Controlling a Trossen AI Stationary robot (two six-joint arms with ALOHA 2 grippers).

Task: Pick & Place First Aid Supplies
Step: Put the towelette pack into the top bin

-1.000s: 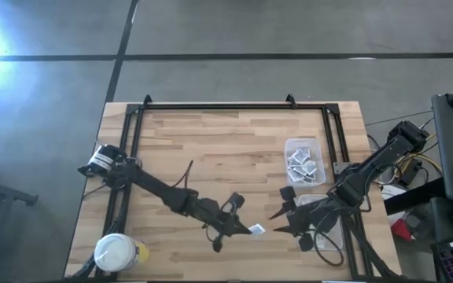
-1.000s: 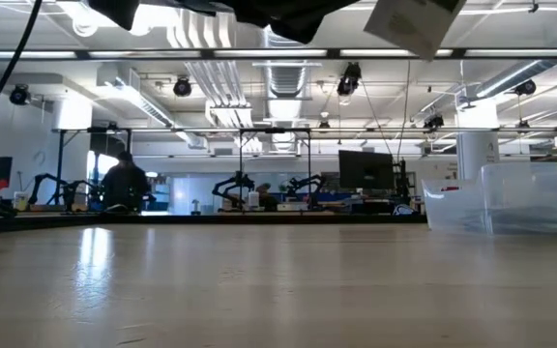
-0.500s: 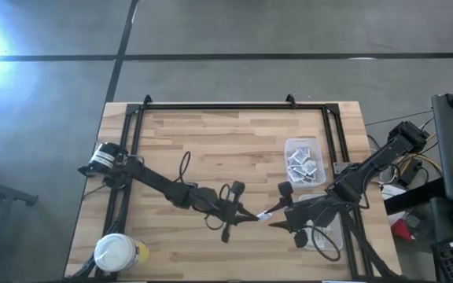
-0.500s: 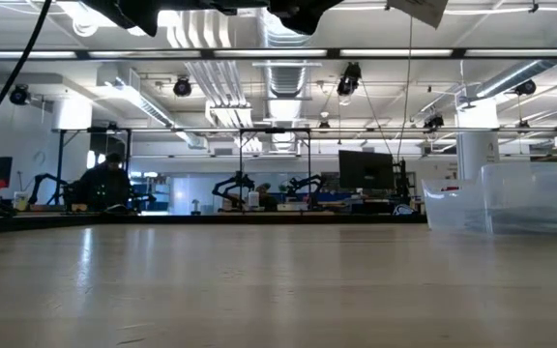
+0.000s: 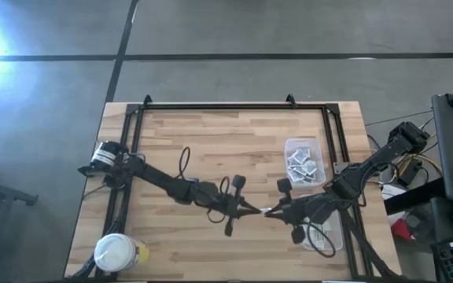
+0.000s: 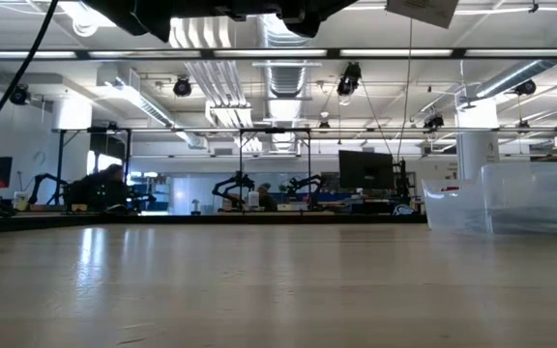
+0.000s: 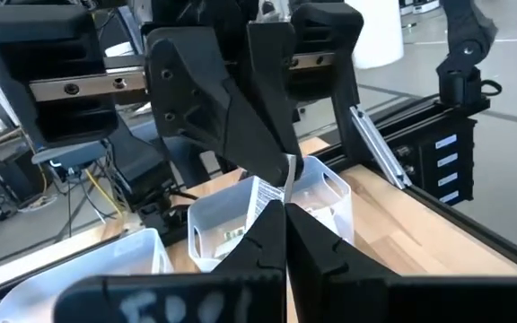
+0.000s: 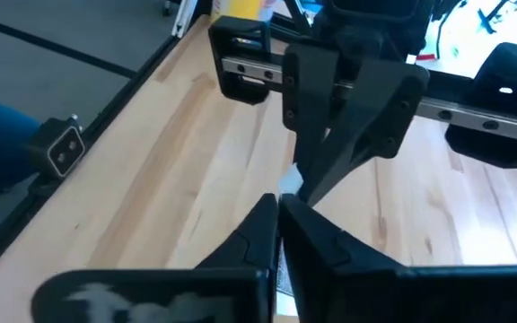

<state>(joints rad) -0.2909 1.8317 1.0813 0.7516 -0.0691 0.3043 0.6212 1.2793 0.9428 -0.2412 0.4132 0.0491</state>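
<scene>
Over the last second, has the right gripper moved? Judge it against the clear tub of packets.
Yes. In the high view the right gripper has slid toward the table's middle, slightly nearer the clear tub, meeting the left gripper at a small white packet.

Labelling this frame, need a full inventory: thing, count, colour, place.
Held packet: one, white, in the air between both gripper tips, mid-table toward the right.
Packets in tub: several, white with dark print, exact count unclear.
Tubs: two, clear; one right of centre holding packets, one under the right arm, contents partly hidden.
Jar: one, white lid, yellowish body, near-left corner.
Table: one, light wood, black frame.
People: in the low view, dark figures at far benches, too small to count.
Left gripper: shut on the packet.
Right gripper: shut on the same packet, tip to tip with the left.
</scene>
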